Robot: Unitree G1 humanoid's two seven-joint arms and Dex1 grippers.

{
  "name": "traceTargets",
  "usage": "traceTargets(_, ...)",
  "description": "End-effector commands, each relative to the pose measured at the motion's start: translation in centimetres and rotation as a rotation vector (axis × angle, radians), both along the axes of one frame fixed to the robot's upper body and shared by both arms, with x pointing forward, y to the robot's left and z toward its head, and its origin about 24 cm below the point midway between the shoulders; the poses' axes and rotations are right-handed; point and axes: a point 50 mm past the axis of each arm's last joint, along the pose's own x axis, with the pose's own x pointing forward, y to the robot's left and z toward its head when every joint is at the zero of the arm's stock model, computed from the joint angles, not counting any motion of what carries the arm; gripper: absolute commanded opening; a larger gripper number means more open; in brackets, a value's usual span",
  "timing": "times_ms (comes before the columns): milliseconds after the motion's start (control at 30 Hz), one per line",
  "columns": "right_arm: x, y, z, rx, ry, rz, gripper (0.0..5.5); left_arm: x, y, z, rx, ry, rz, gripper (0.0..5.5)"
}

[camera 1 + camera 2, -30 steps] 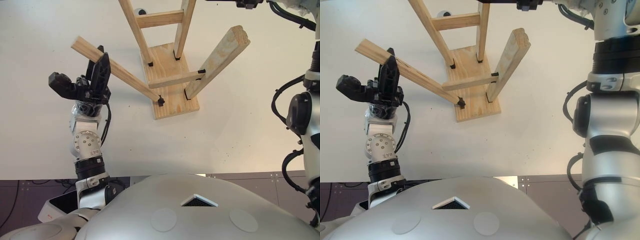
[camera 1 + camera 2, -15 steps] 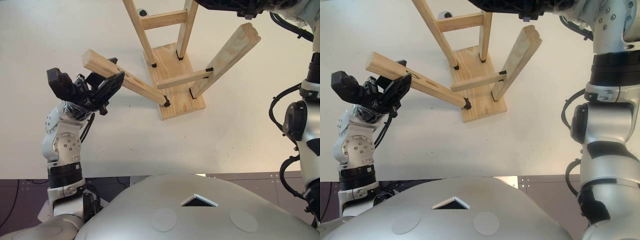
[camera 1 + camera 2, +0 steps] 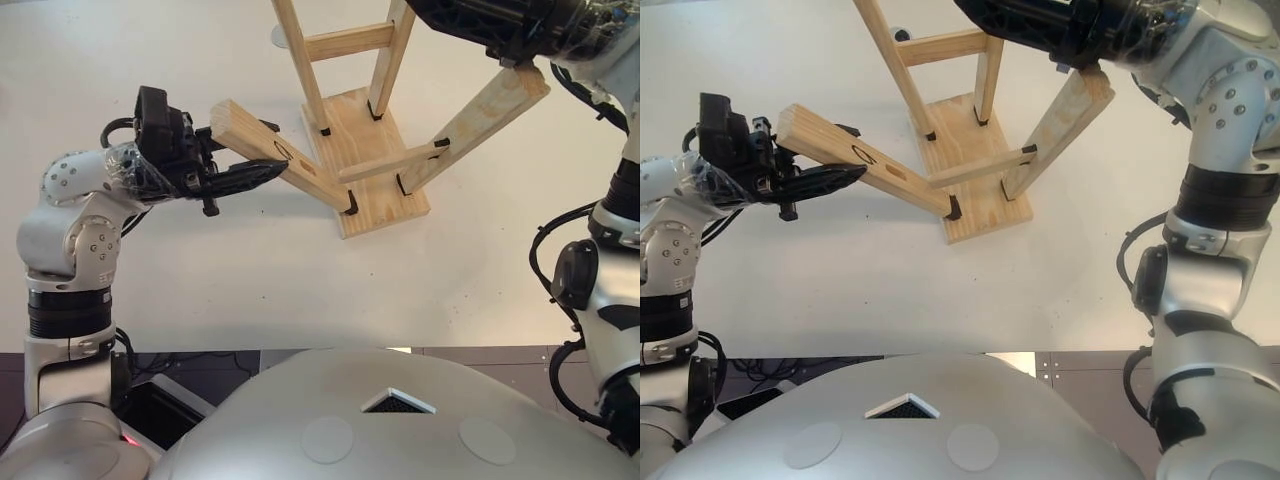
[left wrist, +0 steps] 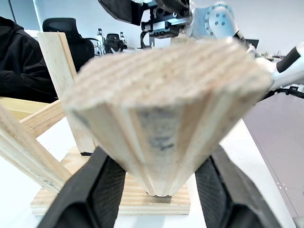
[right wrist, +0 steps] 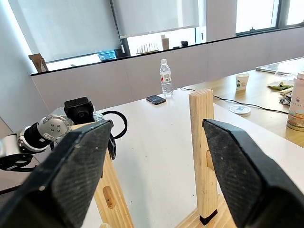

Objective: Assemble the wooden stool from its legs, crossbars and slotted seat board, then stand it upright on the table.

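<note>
moved: over the last second our left arm swings outward and rolls, so the left gripper (image 3: pixel 255 160) now lies level along the leg instead of standing upright behind it. The stool (image 3: pixel 375 150) sits a little farther to our right, and the right gripper (image 5: pixel 156 127) has come down over it.
room: we see an office behind, with a dark office chair (image 4: pixel 66 31), blinds over the windows, and a ledge, a water bottle (image 5: pixel 166 78) on the white table and a paper cup (image 5: pixel 242 81) on a wooden desk beyond.
table (image 3: pixel 200 285): white and matt; it carries the stool out in front of us.
stool: upside down, with all four legs pointing up and splaying outward.
seat board (image 3: pixel 388 205): flat on the table, long axis running away from us, near end skewed to our right.
near-left leg (image 3: pixel 300 170): leans low from its socket out to our left.
near-right leg (image 3: pixel 470 125): leans up and to our right, its top just under the right gripper's body; we cannot tell whether they touch.
far-left leg (image 3: pixel 300 60): steeper, joined to its neighbour by one crossbar (image 3: pixel 345 42); a second crossbar (image 3: pixel 390 162) is joined only to the near-right leg.
left gripper: clamped on the near-left leg near its free end, one finger (image 4: pixel 95 190) on each side.
right gripper: fingers (image 5: pixel 71 180) spread wide, gripping nothing; one upright leg shows beyond the gap.
</note>
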Motion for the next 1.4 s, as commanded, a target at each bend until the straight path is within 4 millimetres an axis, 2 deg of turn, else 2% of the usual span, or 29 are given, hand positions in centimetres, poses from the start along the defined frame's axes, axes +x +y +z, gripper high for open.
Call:
traceTargets(33, 0.0, 0.8, -2.7, 0.009, 0.114, -0.012, 3.51, 0.1, -0.5, -1.2, 0.13, 0.118, 0.023, 2.01)
traceTargets(167, 0.5, 0.5, -2.6, 0.022, 0.113, -0.05, 3.51, 0.8, -0.7, -0.4, 0.171, 0.09, 0.041, 2.01)
traceTargets(467, 0.1, 1.1, -3.7, 0.016, 0.134, -0.059, 3.51, 1.8, -1.5, 0.9, 0.273, 0.031, 0.09, 2.01)
traceTargets(800, 0.0, 1.2, -4.0, 0.013, 0.147, -0.057, 3.51, 1.9, -2.1, 2.2, 0.272, -0.095, 0.122, 2.01)
traceTargets(1067, 0.0, 1.2, -4.2, 0.006, 0.153, -0.054, 3.51, 1.2, -2.5, 1.1, 0.328, -0.083, 0.094, 2.01)
traceTargets(1400, -0.3, 1.5, -4.4, 0.009, 0.157, -0.047, 3.51, 2.0, -3.2, 0.5, 0.406, -0.035, 0.108, 2.01)
